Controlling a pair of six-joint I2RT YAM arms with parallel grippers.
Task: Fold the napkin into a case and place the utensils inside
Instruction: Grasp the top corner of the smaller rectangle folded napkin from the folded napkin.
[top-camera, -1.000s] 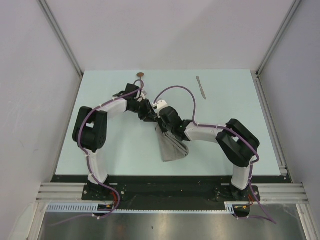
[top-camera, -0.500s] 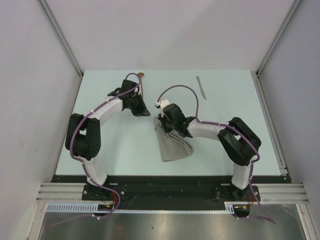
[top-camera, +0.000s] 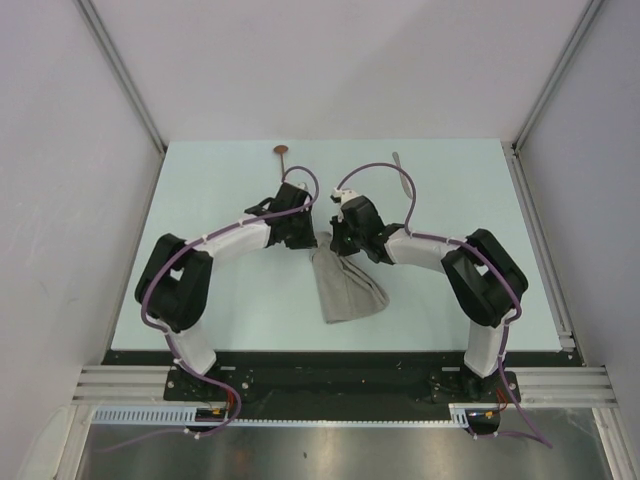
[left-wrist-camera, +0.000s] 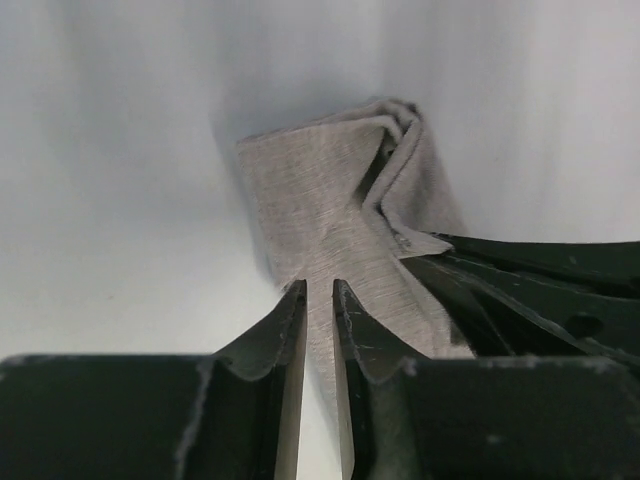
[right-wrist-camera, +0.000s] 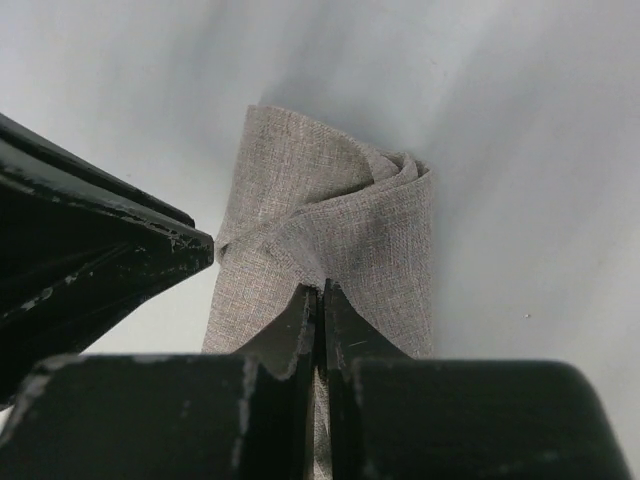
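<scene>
Grey-beige woven cloth napkin (top-camera: 345, 285) rolled into a cone at table centre, narrow end at 12 o'clock.
Fold clenched in right gripper (right-wrist-camera: 319, 290); left gripper (left-wrist-camera: 318, 292) nearly closed, grip unclear. Pale-green tabletop (top-camera: 220, 190), white walls.

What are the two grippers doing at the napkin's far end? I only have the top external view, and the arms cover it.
Observer: The right wrist view shows the right gripper shut on an edge of the napkin.
Operator: And the left one?
Observer: The left gripper straddles the napkin, jaws narrowly apart; whether it grips, I cannot tell.
Operator: Is the napkin flat there?
Observer: No, its layers curl over into a rolled fold.
</scene>
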